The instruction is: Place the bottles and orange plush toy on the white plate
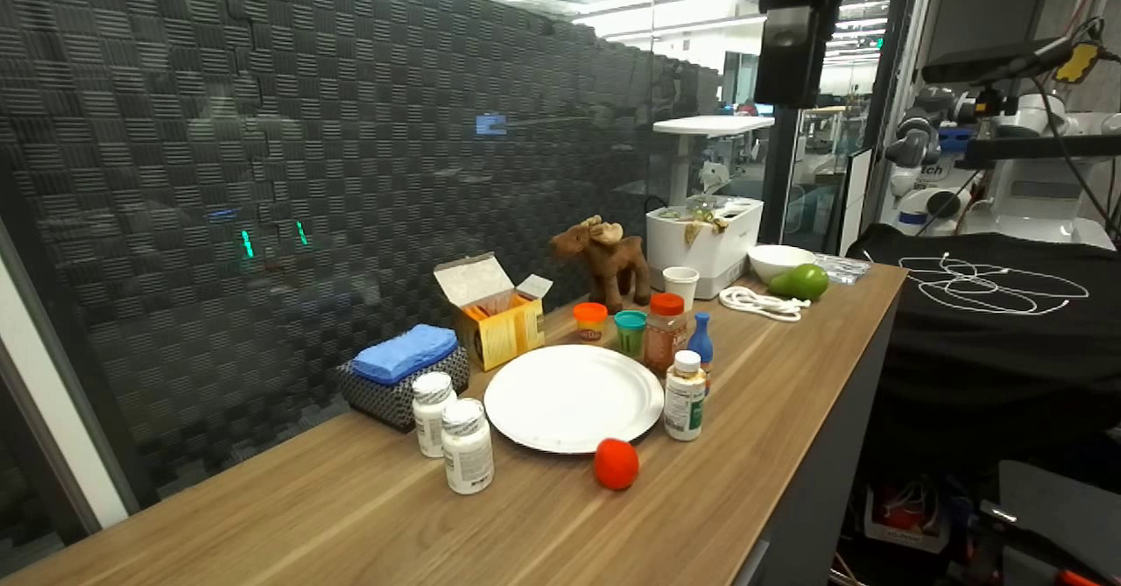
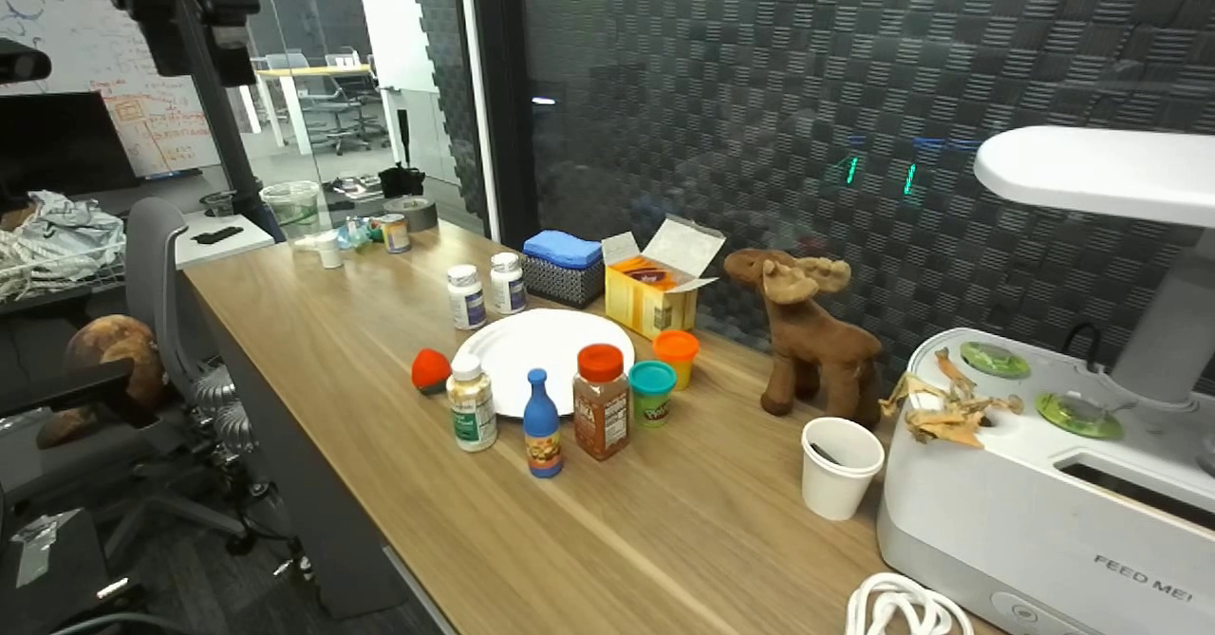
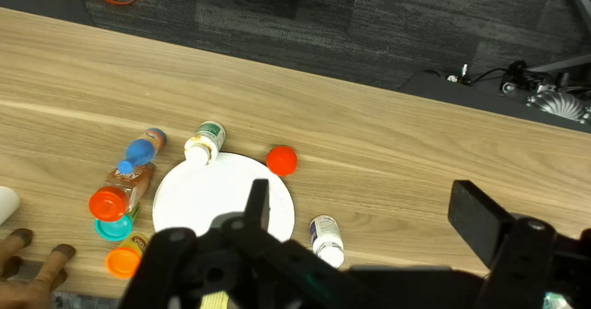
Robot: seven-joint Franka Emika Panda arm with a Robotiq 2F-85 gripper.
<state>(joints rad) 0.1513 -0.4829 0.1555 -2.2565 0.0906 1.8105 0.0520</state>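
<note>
While the smooth, round white plate lies flat on the wood-grained table, near its rim stand upright two squat white bottles with cylindrical sides, a white-capped bottle with a green label, a slim-necked blue bottle, and a transparent red-capped bottle with brown contents. Just beside the plate sits the orange plush toy, a rounded red-orange lump; whether the two touch, I cannot tell. On the same table stands a brown plush moose with pale antlers, and a yellow carton has its flaps raised, next to a folded blue cloth on a speckled box. Well above them all, the gripper points downward, its black, blunt fingers spread wide apart; in both exterior views it hangs at the upper edge. Long grain and pale streaks run along the table. Dark wall panels carry a basket-weave relief, dark carpet shows past the table's edge in the wrist view, and a whiteboard in an exterior view bears reddish handwriting.
</note>
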